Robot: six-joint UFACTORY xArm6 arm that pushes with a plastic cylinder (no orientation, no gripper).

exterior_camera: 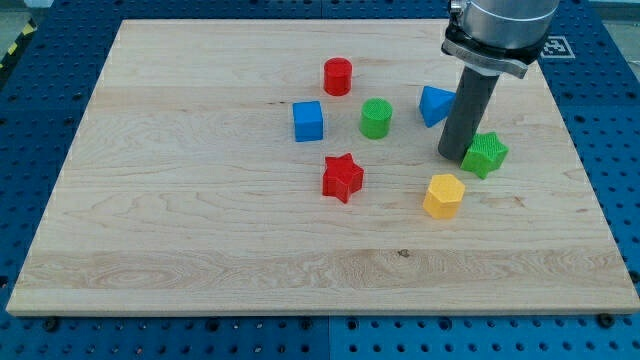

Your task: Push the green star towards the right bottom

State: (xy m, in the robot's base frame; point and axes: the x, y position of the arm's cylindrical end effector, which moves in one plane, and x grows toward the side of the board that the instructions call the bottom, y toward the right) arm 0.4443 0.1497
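Note:
The green star (487,155) lies on the wooden board (200,220) at the view's right, a little above the middle height. My tip (455,157) stands right against the star's left side, touching or nearly touching it. The rod rises from there to the arm at the view's top right. A blue triangle (433,105) sits just above and left of the tip, partly behind the rod. A yellow hexagon (443,195) lies just below the tip.
A green cylinder (376,118), a red cylinder (338,76), a blue cube (308,121) and a red star (342,177) lie near the board's middle, left of the tip. The board's right edge (590,200) is close to the green star.

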